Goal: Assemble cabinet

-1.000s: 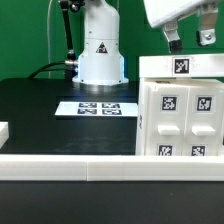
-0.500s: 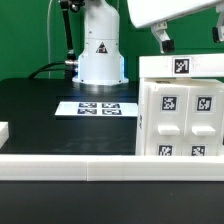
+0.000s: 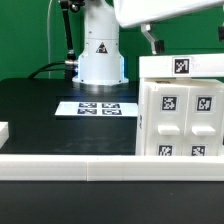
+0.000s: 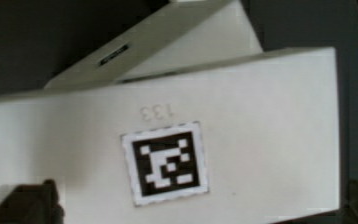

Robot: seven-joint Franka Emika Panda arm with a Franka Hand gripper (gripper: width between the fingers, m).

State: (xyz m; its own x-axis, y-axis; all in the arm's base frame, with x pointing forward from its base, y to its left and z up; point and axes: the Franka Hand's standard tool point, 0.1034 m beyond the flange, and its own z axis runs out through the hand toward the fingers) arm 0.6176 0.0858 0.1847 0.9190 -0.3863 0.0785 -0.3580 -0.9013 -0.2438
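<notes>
1. The cabinet (image 3: 180, 110) fills the exterior view's right side of the table (image 3: 40, 120), blocking passage there.
2. The marker board (image 3: 98, 107) lies flat mid-table, a low obstacle.
3. The robot base (image 3: 100, 55) stands behind it.
4. The white rail (image 3: 70, 165) edges the front.
5. Bare table lies open toward the exterior view's left.

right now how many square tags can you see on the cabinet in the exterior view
5. One sits on the top panel of the cabinet, two on the front's upper row, and two lower down. Others may be hidden past the frame edge or on unseen sides.
</notes>
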